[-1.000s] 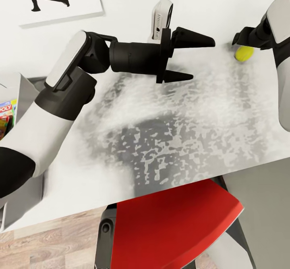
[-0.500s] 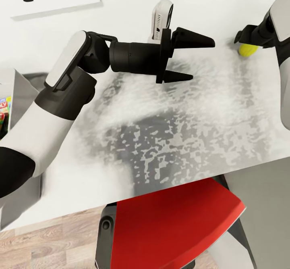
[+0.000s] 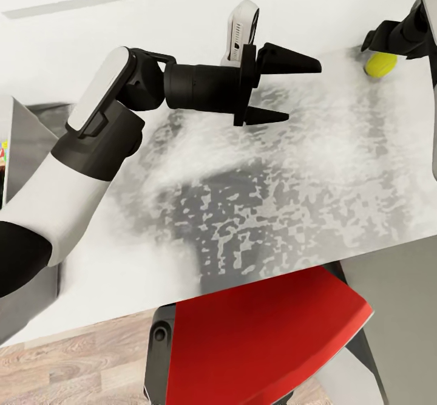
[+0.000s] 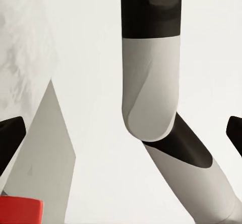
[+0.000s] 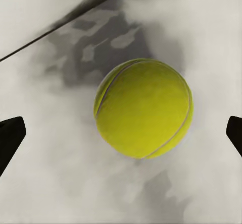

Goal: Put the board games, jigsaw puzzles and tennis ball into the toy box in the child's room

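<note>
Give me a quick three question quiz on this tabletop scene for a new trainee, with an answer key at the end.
1. True or false: the right gripper is shut on the tennis ball.
2. Multiple choice: the left gripper is A) open and holding nothing, B) shut on a puzzle, C) gripping the ball.
3. Short answer: what red item sits below the near edge of the table?

Key
1. False. In the right wrist view the fingertips stand wide on either side of the ball, not touching it.
2. A.
3. The red chair.
</note>
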{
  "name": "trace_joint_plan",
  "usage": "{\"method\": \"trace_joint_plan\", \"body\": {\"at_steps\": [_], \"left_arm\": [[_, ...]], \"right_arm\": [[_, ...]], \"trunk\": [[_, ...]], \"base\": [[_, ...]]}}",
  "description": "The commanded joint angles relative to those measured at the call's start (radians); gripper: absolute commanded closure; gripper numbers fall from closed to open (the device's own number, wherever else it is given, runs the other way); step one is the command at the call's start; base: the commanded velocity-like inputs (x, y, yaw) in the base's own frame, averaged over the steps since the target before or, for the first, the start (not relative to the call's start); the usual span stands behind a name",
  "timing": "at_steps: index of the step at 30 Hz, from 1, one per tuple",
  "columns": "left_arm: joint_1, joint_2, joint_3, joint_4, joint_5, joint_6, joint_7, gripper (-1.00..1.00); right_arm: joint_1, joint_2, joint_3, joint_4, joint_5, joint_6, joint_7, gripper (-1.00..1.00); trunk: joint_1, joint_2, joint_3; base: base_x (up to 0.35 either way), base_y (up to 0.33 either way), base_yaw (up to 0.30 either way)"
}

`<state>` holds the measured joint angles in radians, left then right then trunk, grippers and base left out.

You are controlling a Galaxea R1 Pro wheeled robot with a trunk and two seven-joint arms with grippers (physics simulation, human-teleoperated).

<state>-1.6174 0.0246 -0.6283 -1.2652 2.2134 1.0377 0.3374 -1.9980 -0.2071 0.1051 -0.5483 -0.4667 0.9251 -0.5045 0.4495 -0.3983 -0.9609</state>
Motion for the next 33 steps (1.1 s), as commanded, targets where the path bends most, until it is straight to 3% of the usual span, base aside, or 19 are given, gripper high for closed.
{"method": "trace_joint_plan", "body": {"at_steps": [1,20,27,33], "left_arm": [[-0.001,0.001,-0.002,0.000,0.011,-0.001,0.009,-1.00],[-0.001,0.004,-0.002,0.000,0.011,-0.001,0.009,-1.00],[-0.001,0.005,-0.003,0.000,0.011,-0.001,0.009,-1.00],[-0.001,0.005,-0.004,0.000,0.011,-0.001,0.009,-1.00]], "right_arm": [[-0.001,-0.002,0.008,-0.001,-0.010,0.003,-0.008,-1.00],[-0.002,-0.004,0.010,-0.002,-0.006,0.011,-0.009,-1.00],[-0.002,-0.002,0.008,-0.003,0.040,0.011,-0.041,-1.00],[-0.002,0.000,0.007,-0.004,0.048,0.012,-0.047,-1.00]], "trunk": [[0.001,-0.002,-0.003],[0.001,-0.002,-0.025],[0.001,-0.002,-0.025],[0.001,-0.002,-0.025]], "base": [[0.000,0.000,0.000],[0.000,0.000,0.000],[0.000,0.000,0.000],[0.000,0.000,0.000]]}}
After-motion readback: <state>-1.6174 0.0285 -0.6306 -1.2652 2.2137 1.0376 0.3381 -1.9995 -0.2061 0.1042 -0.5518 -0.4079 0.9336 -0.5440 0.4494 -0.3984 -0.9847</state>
